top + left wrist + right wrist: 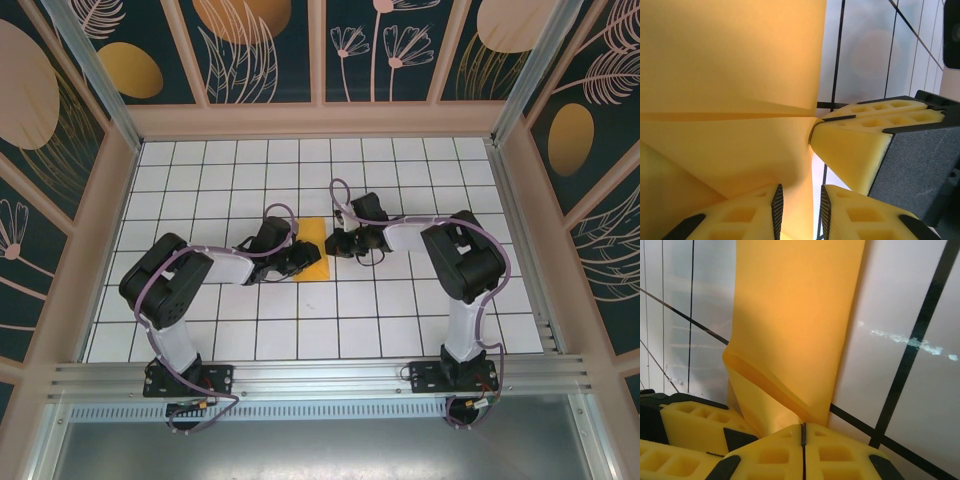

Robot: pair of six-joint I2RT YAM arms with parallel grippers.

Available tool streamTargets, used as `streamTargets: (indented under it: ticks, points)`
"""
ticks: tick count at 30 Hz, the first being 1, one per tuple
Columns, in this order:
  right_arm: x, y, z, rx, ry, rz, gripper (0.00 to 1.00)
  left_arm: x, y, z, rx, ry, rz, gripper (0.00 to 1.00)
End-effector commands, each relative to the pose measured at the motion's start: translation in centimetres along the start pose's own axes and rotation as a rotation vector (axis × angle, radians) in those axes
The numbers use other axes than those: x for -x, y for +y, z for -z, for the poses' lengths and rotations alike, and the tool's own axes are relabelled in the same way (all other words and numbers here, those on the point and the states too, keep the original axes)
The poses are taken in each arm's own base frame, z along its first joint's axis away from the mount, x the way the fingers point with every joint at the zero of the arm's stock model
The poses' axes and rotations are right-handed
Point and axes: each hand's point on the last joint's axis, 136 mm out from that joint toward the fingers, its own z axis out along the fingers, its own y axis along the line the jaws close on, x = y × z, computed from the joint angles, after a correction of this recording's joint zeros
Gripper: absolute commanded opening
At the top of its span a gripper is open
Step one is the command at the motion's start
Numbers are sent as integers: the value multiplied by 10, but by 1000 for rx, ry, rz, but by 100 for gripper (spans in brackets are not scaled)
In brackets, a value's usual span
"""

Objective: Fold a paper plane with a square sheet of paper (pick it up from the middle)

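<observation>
The square sheet of paper [313,240], orange-yellow, lies mid-table between both grippers. In the left wrist view the sheet [730,60] carries a straight crease running to its right edge. My right gripper [802,426] is shut, with a lifted, curled flap of the sheet [795,315] running into its closed tips. Its fingers [855,140] meet the crease end. My left gripper [801,202] stands open by a small gap, and the sheet's edge lies beyond its fingertips. From above, the left gripper [300,258] sits at the sheet's left, the right gripper [336,243] at its right. A paper plane is out of view.
The white grid-tiled table [400,320] is walled by patterned panels on three sides. A metal rail [320,375] with both arm bases runs along the near edge. The left gripper's fingers [695,425] sit close beside the right gripper's.
</observation>
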Motion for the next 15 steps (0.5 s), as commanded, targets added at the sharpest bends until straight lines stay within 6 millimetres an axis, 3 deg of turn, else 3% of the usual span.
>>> streamTargets:
  ticks: [1, 15]
  points:
    - [5, -2, -3, -16, -3, 7, 10, -2, 7, -5, 34, 13, -8, 29]
    - [11, -1, -2, -31, -15, -2, 13, -4, 15, -7, 67, 19, 7, 29]
